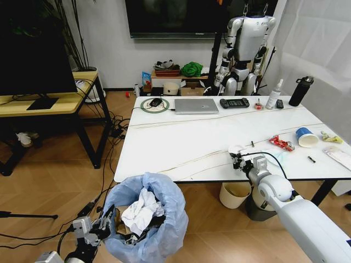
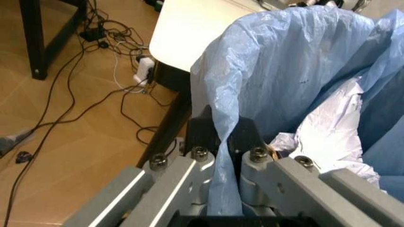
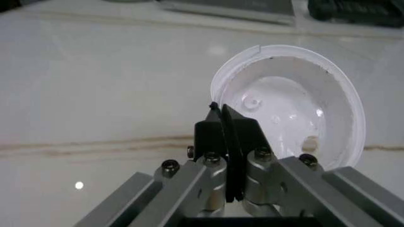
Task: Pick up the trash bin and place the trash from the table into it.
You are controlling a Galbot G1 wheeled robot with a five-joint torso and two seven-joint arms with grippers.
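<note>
Most litter is left on your counter [image 1: 181, 142]: the trash bin [image 1: 147, 222], at 7 o'clock, hangs pinched in left gripper [image 2: 222, 156] jaws with crumpled paper [image 1: 141, 212] inside; right gripper [image 3: 226, 156] jaws pressed on a white lid [image 3: 296, 101]; red can [image 1: 281, 143] and cup [image 1: 306, 137] wait at 3 o'clock

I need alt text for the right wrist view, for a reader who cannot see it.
The right gripper, fingers closed, pinches the rim of a white plastic lid just above the white marble-look table. The lid shows its hollow underside.
</note>
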